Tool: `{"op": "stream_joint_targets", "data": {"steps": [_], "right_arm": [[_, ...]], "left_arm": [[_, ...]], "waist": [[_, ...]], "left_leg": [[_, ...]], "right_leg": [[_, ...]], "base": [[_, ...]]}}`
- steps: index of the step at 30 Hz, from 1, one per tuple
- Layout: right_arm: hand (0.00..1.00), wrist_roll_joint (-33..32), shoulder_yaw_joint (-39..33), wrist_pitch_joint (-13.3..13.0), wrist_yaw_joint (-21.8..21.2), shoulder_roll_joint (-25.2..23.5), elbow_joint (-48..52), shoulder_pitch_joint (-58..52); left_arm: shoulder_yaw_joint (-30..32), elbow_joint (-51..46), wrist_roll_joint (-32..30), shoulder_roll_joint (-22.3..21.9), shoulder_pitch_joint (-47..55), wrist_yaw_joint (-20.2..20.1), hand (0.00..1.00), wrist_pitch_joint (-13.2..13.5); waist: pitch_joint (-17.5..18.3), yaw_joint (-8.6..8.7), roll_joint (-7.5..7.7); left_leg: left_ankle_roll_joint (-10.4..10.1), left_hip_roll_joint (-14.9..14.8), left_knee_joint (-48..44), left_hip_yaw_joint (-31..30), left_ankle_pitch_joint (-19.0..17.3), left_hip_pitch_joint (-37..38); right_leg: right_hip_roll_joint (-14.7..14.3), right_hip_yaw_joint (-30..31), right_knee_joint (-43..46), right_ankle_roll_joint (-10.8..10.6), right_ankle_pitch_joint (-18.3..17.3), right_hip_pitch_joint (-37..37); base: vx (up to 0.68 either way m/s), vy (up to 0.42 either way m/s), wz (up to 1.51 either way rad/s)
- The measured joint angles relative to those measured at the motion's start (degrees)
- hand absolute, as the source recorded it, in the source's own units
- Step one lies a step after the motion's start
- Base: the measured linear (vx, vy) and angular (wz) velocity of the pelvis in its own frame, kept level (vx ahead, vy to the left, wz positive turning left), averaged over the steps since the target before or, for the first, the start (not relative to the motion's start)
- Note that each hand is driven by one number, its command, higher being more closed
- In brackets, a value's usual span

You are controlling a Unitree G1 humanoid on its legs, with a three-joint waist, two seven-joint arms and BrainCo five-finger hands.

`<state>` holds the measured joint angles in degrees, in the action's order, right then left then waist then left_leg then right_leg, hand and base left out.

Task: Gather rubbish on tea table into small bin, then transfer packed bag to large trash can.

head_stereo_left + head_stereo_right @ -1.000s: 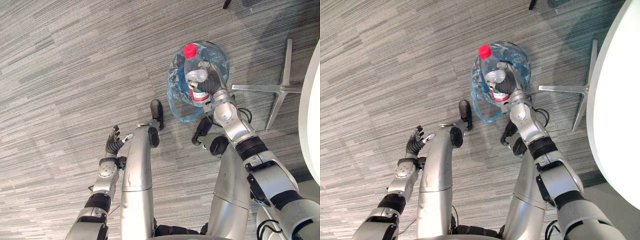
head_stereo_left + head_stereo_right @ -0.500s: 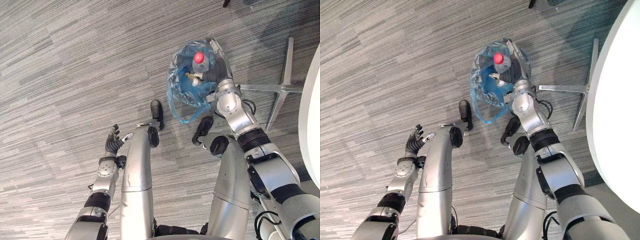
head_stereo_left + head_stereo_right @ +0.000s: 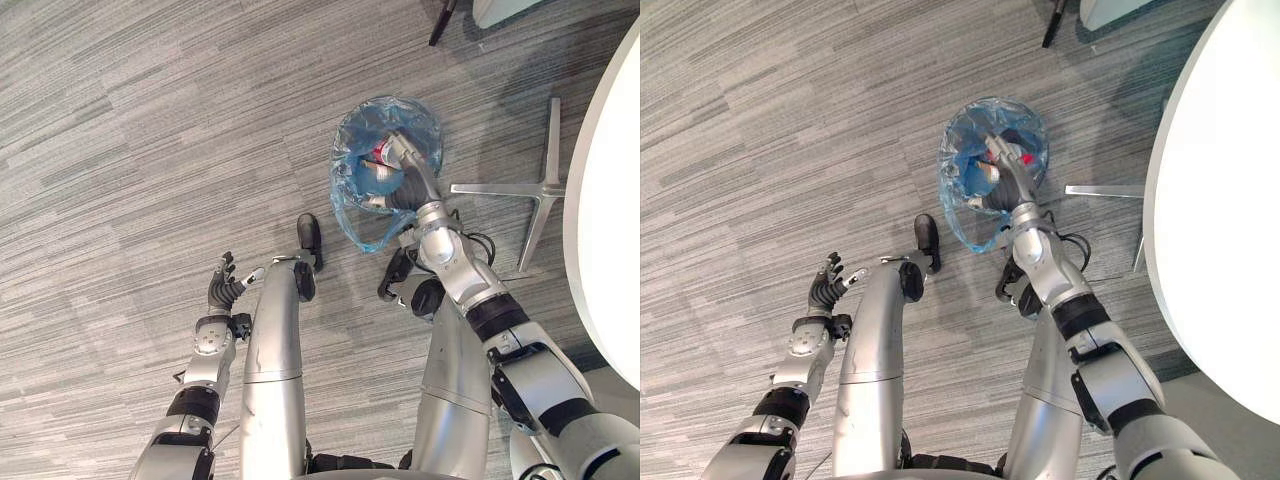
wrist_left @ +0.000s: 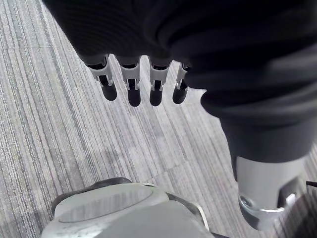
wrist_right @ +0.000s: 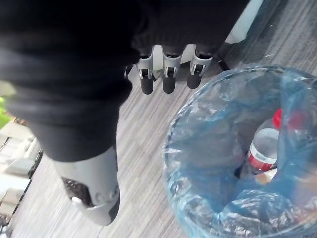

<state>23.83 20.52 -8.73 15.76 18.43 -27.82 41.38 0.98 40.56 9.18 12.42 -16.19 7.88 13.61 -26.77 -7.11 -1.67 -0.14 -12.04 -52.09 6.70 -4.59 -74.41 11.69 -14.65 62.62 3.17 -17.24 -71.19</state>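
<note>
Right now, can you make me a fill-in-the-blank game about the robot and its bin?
1. The small bin is lined with a ____ plastic bag.
2. Inside it lies a bottle with a ____ cap.
3. The right hand reaches over the bin with straight fingers, and the left hand, off to the side over the carpet, holds ____.

Missing words: blue, red, nothing.

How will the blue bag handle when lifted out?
Probably floppy: the blue bag is thin, crinkled film with a loose flap drooping outside. Likely light, though the bottle inside may slide and swing it.
</note>
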Motion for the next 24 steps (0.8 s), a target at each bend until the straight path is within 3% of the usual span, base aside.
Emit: {"op": "stream_joint_targets", "data": {"steps": [5,10,15,24], "right_arm": [[0.00,5.3,3.5,-1.5,-2.0,-0.1,2.4,-3.8],[0.00,15.1,5.5,-1.6,-2.1,-0.8,2.2,-5.5],[0.00,23.4,7.1,0.3,-1.8,-3.1,-4.4,-5.7],[0.00,27.7,7.4,3.7,0.9,-4.6,-13.1,-2.2]], "left_arm": [[0.9,0.3,-0.9,0.0,0.2,-0.1,0.00,0.0],[1.2,0.7,-0.9,0.0,0.3,0.0,0.00,0.0],[1.5,1.3,-0.9,0.0,0.2,0.1,0.00,0.4],[1.4,2.3,-0.8,-0.2,-0.2,1.2,0.00,0.8]], "waist": [[0.8,0.11,0.88],[0.9,0.14,1.08],[0.9,0.24,1.08],[0.9,0.38,1.12]], "left_leg": [[-0.2,-0.4,0.4,0.1,0.0,2.0],[-0.1,-0.8,2.3,0.7,0.0,3.2],[-0.4,-0.7,2.7,0.7,0.2,3.2],[-0.4,0.1,3.5,0.0,0.2,2.0]], "right_leg": [[-0.6,-0.1,-1.0,0.0,0.0,2.2],[-1.0,-0.2,-2.9,-0.6,0.4,3.3],[-1.1,-0.3,-3.4,-0.6,0.5,3.4],[-0.6,-1.1,-3.9,-0.6,0.4,2.6]], "base": [[0.01,0.016,-0.03],[0.00,0.003,-0.02],[0.00,0.003,0.00],[0.01,0.005,0.05]]}}
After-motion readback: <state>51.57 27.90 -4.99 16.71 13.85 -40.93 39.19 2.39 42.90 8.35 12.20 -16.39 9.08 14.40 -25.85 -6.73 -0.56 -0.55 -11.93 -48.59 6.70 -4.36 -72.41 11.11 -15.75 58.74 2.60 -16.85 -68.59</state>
